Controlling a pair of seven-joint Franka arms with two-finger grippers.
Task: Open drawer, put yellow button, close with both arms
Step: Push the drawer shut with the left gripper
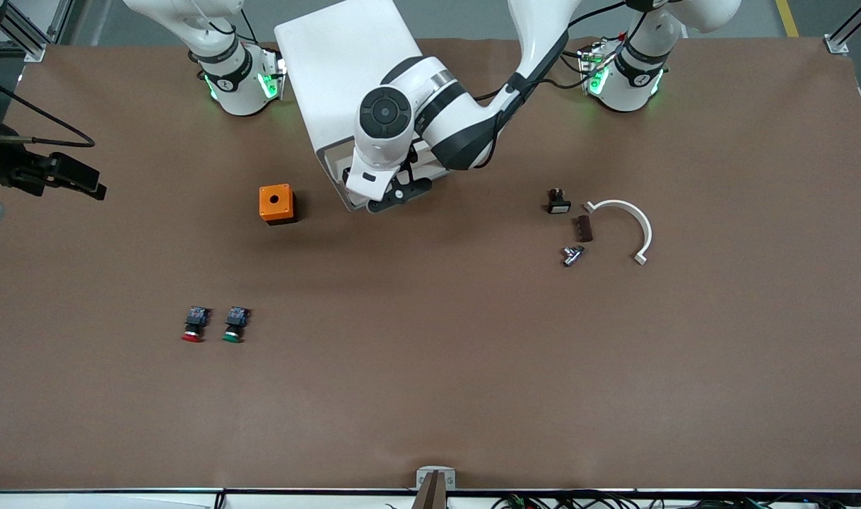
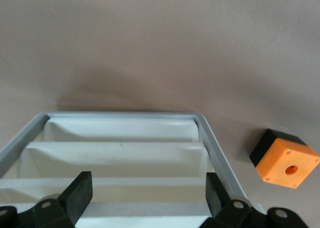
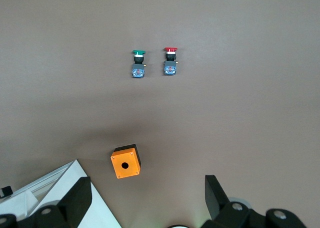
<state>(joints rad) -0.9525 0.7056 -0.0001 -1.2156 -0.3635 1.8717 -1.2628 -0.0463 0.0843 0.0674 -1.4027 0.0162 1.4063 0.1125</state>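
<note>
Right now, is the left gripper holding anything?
No, the left gripper hangs open and empty over the cabinet.

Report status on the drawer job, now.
Left pincer open, at the cabinet front, over the drawers. Right pincer open, empty, off to the side of the orange box. Yellow button not in sight. Nothing blocking the cabinet front.

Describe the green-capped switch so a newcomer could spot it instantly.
Start at the white cabinet between the arm bases, then the orange box beside it. Well nearer the front camera lie two small pushbutton switches side by side. Yours is the green-capped switch; the red-capped switch sits toward the right arm's end.
</note>
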